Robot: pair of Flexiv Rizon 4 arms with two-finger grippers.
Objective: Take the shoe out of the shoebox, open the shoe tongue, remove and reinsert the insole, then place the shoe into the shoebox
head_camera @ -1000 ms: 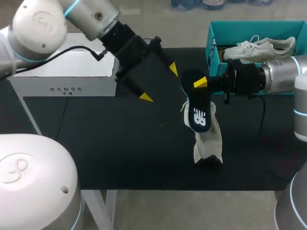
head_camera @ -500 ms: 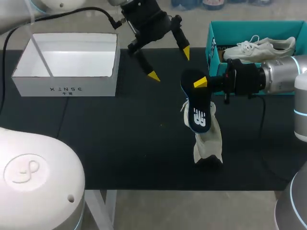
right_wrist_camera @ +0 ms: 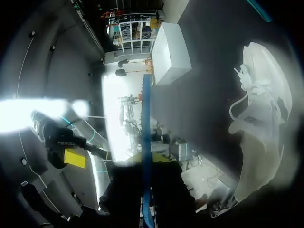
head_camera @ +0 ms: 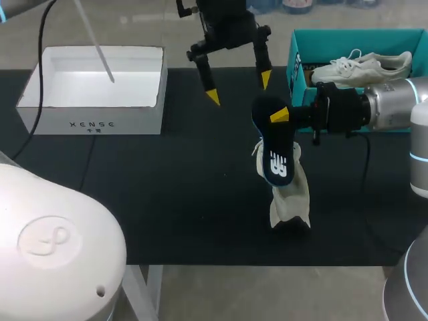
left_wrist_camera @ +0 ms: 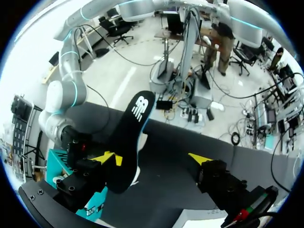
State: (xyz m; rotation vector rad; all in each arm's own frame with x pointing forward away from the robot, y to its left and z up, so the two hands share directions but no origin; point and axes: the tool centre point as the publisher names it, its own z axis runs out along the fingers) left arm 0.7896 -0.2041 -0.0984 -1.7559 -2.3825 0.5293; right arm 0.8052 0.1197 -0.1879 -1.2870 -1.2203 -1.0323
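Note:
My right gripper [head_camera: 281, 115] is shut on the far end of a dark insole [head_camera: 274, 147] with a white logo and holds it about level above the table. Under the insole a cream shoe [head_camera: 289, 195] stands on the black table. My left gripper [head_camera: 239, 89] hangs open just behind the insole, fingers pointing down, touching nothing. In the left wrist view the insole [left_wrist_camera: 130, 137] shows beside one finger of the open left gripper [left_wrist_camera: 152, 159]. In the right wrist view the insole [right_wrist_camera: 147, 133] shows edge-on between the right gripper's fingers [right_wrist_camera: 147, 164], with the shoe [right_wrist_camera: 261, 123] beside it.
A teal shoebox [head_camera: 297, 50] at the far right holds a second white shoe [head_camera: 361, 65]. An open white box [head_camera: 93, 110] stands at the far left. The black table top [head_camera: 167, 200] runs to its front edge.
My left arm has shifted a little and turned; its open gripper now points down just behind the insole. The right gripper, insole and shoe have not moved.

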